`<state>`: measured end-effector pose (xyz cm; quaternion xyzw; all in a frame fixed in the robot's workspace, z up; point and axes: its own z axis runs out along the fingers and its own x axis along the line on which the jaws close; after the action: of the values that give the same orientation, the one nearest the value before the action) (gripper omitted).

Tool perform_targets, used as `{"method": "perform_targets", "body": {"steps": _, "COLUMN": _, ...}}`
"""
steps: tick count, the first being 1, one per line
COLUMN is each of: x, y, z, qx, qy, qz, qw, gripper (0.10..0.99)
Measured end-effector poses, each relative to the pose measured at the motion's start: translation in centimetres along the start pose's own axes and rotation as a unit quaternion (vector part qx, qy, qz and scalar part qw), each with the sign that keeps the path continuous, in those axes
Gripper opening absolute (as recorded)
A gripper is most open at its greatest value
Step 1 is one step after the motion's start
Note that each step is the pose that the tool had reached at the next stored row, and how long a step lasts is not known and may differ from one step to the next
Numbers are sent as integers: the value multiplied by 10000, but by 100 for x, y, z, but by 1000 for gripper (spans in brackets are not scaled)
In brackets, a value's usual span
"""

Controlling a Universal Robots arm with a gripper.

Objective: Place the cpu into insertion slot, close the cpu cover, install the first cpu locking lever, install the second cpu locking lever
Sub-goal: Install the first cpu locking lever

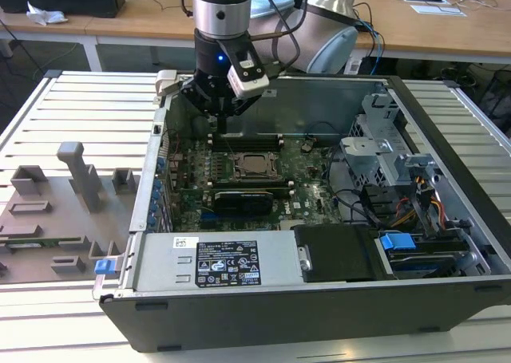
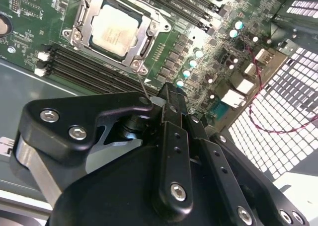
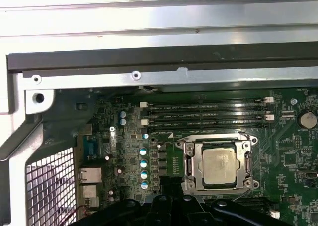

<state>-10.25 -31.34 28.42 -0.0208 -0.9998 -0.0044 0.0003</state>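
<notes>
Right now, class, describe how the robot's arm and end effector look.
The arm is a silver-grey cylinder with a black collar and a small blue light. A white box sits beside the black, angular end effector, which is studded with silver screws.

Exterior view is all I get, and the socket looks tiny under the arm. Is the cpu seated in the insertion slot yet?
Observer: Yes; in both wrist views the cpu lies flat in the insertion slot, silvery top up.
Operator: Is the cpu cover down?
Observer: It is; the cpu cover lies around the cpu, which shows through its window.
Operator: How near is the gripper?
Observer: In the second wrist view the gripper sits over the memory slots beside the insertion slot; a thin wire rod rises from the slot's corner toward it, contact unclear.
</notes>
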Motion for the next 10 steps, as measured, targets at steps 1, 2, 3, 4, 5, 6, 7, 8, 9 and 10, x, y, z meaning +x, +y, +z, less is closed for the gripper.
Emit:
{"method": "perform_targets", "body": {"steps": 1, "x": 5, "y": 2, "z": -1, "qx": 1, "qy": 1, "qz": 0, "qw": 10000, "gripper": 106}}
{"method": "perform_targets", "body": {"steps": 2, "x": 11, "y": 6, "z": -1, "qx": 1, "qy": 0, "qz": -1, "qw": 10000, "gripper": 106}}
{"method": "perform_targets", "body": {"steps": 3, "x": 16, "y": 9, "z": -1, "qx": 0, "qy": 0, "qz": 0, "qw": 10000, "gripper": 106}}
{"method": "perform_targets", "body": {"steps": 4, "x": 23, "y": 12, "z": 0, "qx": 0, "qy": 0, "qz": 0, "qw": 10000, "gripper": 106}}
{"method": "perform_targets", "body": {"steps": 5, "x": 30, "y": 15, "z": 0, "qx": 0, "qy": 0, "qz": 0, "qw": 10000, "gripper": 106}}
{"method": "perform_targets", "body": {"steps": 6, "x": 33, "y": 18, "z": 2, "qx": 0, "qy": -1, "qz": 0, "qw": 10000, "gripper": 106}}
{"method": "perform_targets", "body": {"steps": 7, "x": 35, "y": 20, "z": 4, "qx": 0, "qy": 0, "qz": -1, "qw": 10000, "gripper": 106}}
{"method": "perform_targets", "body": {"steps": 8, "x": 36, "y": 20, "z": 5, "qx": 0, "qy": 0, "qz": -1, "qw": 10000, "gripper": 106}}
{"method": "perform_targets", "body": {"steps": 9, "x": 37, "y": 21, "z": 7, "qx": 1, "qy": 0, "qz": -1, "qw": 10000, "gripper": 106}}
{"method": "perform_targets", "body": {"steps": 10, "x": 38, "y": 21, "z": 8, "qx": 1, "qy": 1, "qz": -1, "qw": 10000, "gripper": 106}}
